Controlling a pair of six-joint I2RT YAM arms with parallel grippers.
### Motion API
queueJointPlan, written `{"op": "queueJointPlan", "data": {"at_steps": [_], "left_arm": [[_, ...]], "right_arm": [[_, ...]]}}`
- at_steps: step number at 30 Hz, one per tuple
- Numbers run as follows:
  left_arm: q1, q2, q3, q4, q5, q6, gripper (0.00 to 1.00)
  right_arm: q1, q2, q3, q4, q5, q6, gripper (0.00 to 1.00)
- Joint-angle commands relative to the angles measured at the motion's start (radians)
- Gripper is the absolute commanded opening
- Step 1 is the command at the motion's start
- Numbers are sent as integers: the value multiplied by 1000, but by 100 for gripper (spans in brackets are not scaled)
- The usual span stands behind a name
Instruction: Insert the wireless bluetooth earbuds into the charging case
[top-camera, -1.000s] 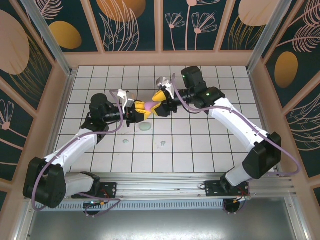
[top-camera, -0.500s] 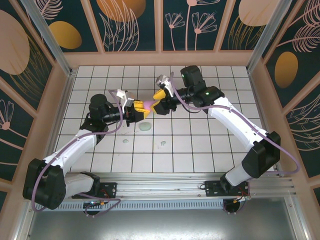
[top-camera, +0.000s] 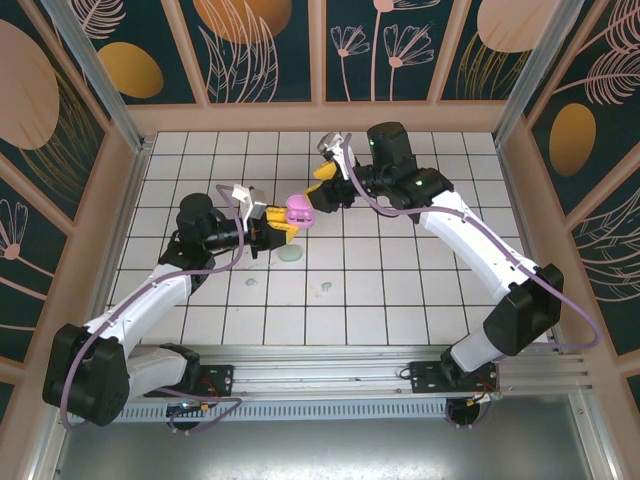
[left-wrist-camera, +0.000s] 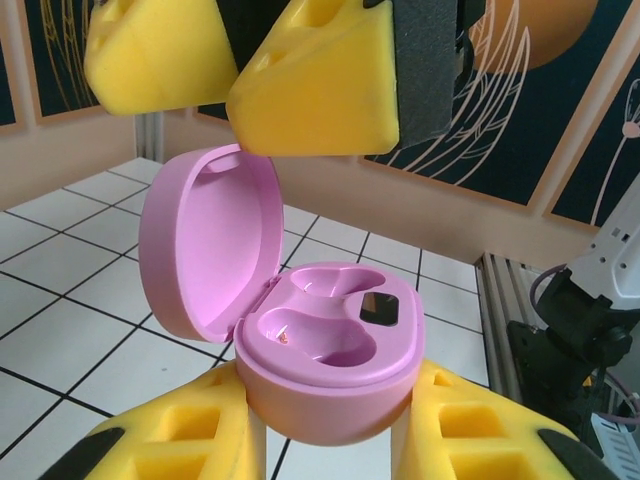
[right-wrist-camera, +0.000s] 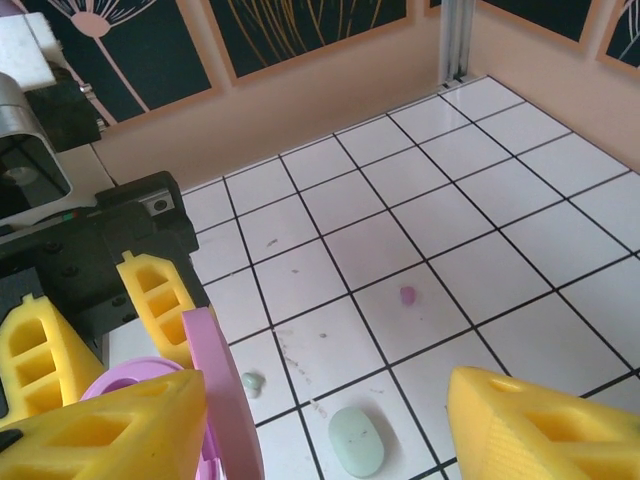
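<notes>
My left gripper (top-camera: 283, 219) is shut on the base of a pink charging case (top-camera: 298, 211), held above the tiles. In the left wrist view the case (left-wrist-camera: 335, 345) stands with its lid (left-wrist-camera: 210, 240) swung open, and both sockets are bare. My right gripper (top-camera: 322, 186) hangs open just beyond the case, one fingertip still against its open lid. Its yellow fingertips (left-wrist-camera: 320, 75) show above the lid. Two mint green earbuds (top-camera: 250, 283) (top-camera: 326, 290) lie on the tiles in front. From the right wrist I see a pale purple earbud (right-wrist-camera: 407, 295) and a mint one (right-wrist-camera: 252, 382) on the floor.
A closed mint green case (top-camera: 290, 254) lies on the tiles just below the held case, also seen as the mint case (right-wrist-camera: 356, 440) between my right fingers' view. Wooden walls (top-camera: 320, 118) ring the white tiled table (top-camera: 420, 290).
My right gripper has moved up and toward the far wall. The case now stays in the left gripper alone, lid open.
</notes>
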Motion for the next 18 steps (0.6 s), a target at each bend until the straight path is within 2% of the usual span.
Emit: {"op": "queueJointPlan", "data": {"at_steps": [1,6,11,16,18], "left_arm": [[-8,-28,0,38,-4,18,10],[-4,-23,-12,44,-49,19,9],[5,-22,-20,73,-69,4,10],[26,-36,-23,80,-96,5,10],[38,-47,-27,80,-107,3,10]], "right_arm": [[-15,8,3,42,47,40,64],[-28,-23,-28,87,-9,106,64],[-37,-59,-79,158,-39,242,65],[-38,-73,-117,167,-19,311,65],[-69,-78,-138,179,1,342,65]]}}
